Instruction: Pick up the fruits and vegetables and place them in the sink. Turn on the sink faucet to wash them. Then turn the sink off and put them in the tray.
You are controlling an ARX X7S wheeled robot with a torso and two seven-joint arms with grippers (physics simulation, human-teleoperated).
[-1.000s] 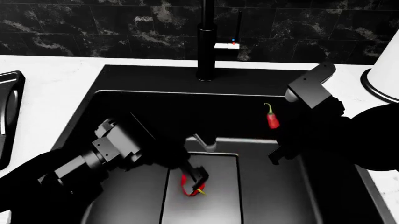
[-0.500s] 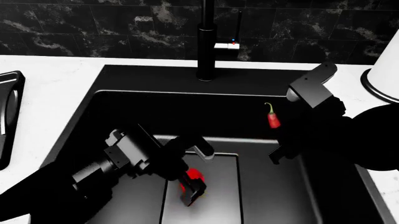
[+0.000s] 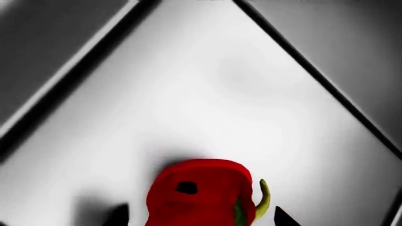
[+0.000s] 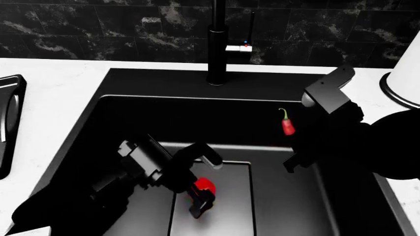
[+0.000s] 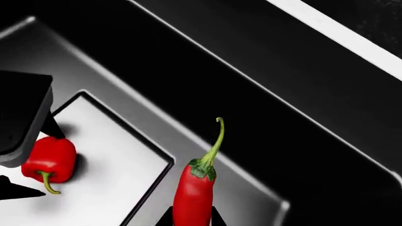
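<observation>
My left jaws (image 4: 200, 196) straddle the bell pepper (image 4: 204, 186) on the sink (image 4: 164, 115) drain plate; right jaws (image 5: 191, 221) pinch the chili (image 5: 193, 197)

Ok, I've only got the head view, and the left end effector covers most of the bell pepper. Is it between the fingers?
Observer: Yes. The left wrist view shows the bell pepper between both fingertips, a thin gap on each side.
Operator: Is it lifted?
Observer: No, the right wrist view shows it resting on the pale drain plate.
Operator: And the chili?
Observer: The right end effector is clamped on its lower end, stem pointing away.
</observation>
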